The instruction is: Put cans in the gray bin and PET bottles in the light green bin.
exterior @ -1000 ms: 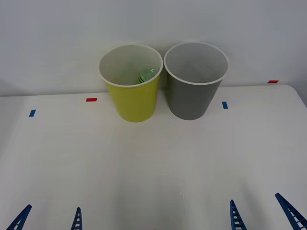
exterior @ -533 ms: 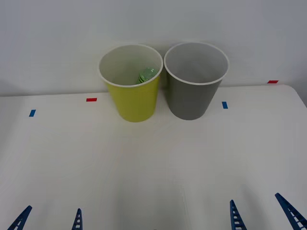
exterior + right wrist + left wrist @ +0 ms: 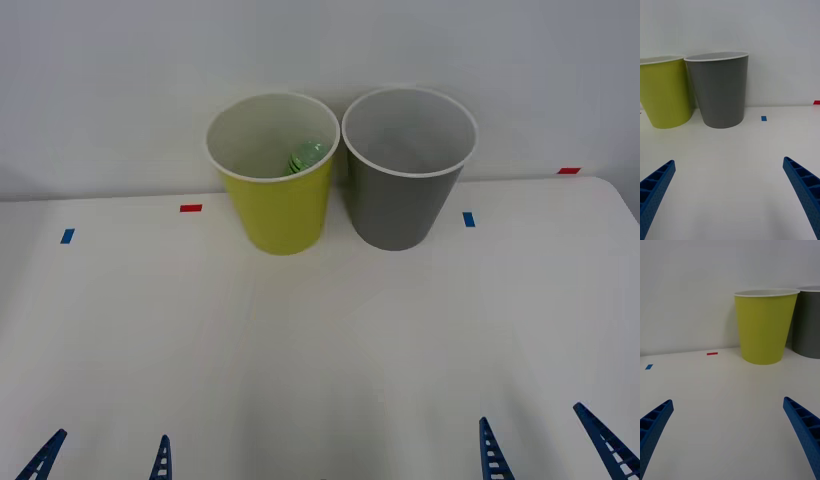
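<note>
At table's near edge | left end effector [image 3: 101, 458] spread | right end effector [image 3: 548, 445] spread

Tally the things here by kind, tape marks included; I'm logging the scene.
Bins: 2, light green bin and gray bin
Bottles: 1, bottle inside the light green bin
Red tape marks: 2
Blue tape marks: 2
Total: 7

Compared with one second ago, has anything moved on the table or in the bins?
Nothing has visibly changed. The PET bottle lies inside the light green bin, the gray bin stands beside it, and the left hand and right hand wait open at the near edge.
</note>
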